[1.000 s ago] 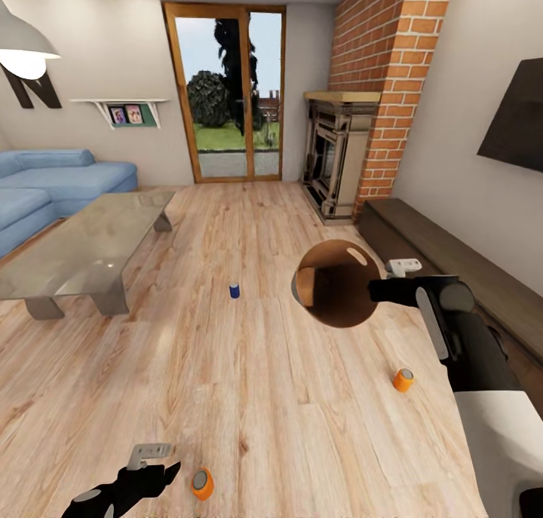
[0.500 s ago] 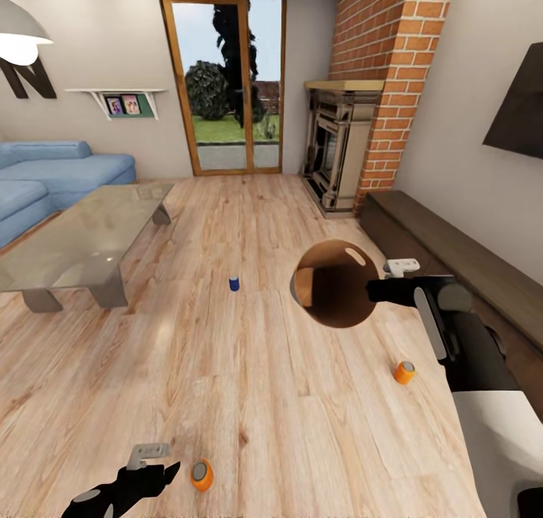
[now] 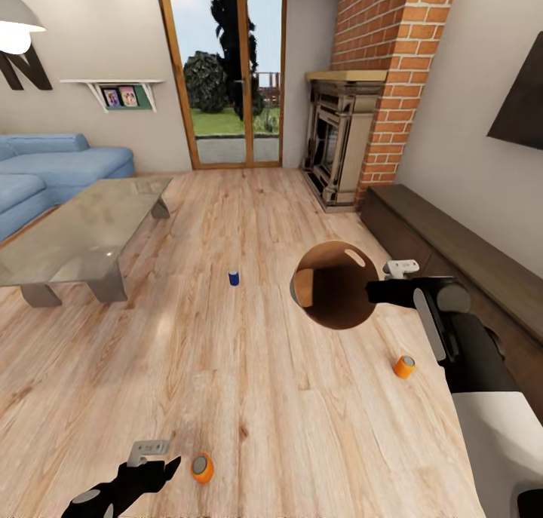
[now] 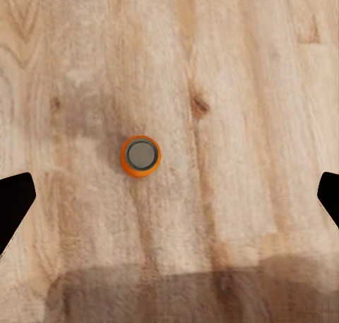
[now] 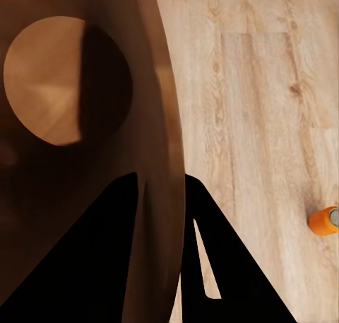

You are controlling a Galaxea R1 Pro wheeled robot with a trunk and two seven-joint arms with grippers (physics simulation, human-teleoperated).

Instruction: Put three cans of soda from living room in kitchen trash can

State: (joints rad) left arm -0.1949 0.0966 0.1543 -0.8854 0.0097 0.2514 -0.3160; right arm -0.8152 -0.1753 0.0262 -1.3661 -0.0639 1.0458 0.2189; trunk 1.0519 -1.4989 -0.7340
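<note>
My right gripper [image 3: 371,290] pinches the rim of the bin [image 3: 332,284] at frame centre, my left gripper [image 3: 160,465] hangs spread at lower left beside an orange can [image 3: 201,468], another orange can [image 3: 404,366] lies lower right, and the blue can [image 3: 234,278] stands mid-floor.

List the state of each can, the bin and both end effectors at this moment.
Near orange can: upright on floor, ungrasped.
Far orange can: upright on floor.
Blue can: upright on floor.
Bin: held aloft, empty.
Left end effector: open above near orange can.
Right end effector: shut on bin rim.
</note>
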